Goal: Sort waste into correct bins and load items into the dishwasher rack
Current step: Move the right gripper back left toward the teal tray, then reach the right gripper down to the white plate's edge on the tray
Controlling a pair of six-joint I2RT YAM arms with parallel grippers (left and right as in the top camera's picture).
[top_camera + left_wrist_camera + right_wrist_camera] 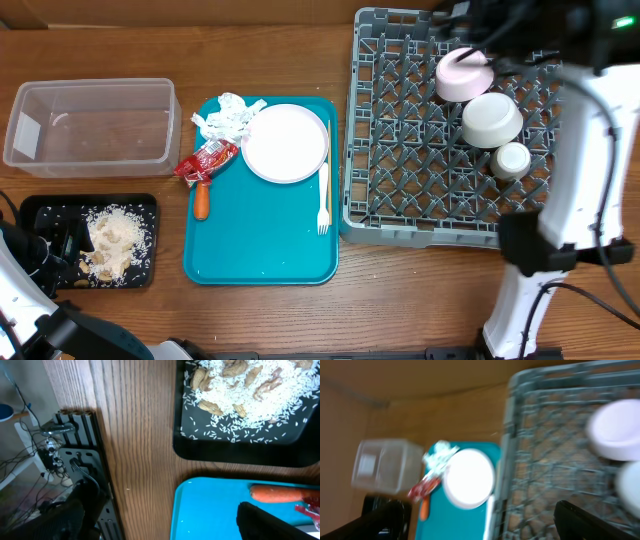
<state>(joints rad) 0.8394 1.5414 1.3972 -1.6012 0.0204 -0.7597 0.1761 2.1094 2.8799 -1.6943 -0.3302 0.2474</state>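
Already in the dishwasher rack [360, 120] lie the pink bowl [463, 77], the white bowl [491, 119] and the small cup [511, 159], close together in a line down its right half. The rack sits on the right of the desk [270, 50]. The right tool [477, 505] hangs above the rack with its fingers spread wide and nothing between them. The loading step now seems to turn to what is left on the teal tray [260, 250].

The plate [286, 142] lies flat there with the fork [323, 195] just beside its right rim. Whether the two touch cannot be told. A good next move would first lift the right tool straight up, clear of the pegs and the pink bowl, before swinging left. A flat plate offers only its rim, so the tool should come in low on the side away from the fork, tip the plate up, and seat it on edge between pegs in the empty left half.

The waste is also on the teal tray: the napkin [228, 117] against the plate's upper left, the wrapper [208, 160] and the carrot [201, 200]. The clear tub [90, 122] looks empty, and the black tray [40, 215] holds rice [115, 240]. The left tool [160, 510] is fully open and empty, near the carrot, and is well placed to take it.
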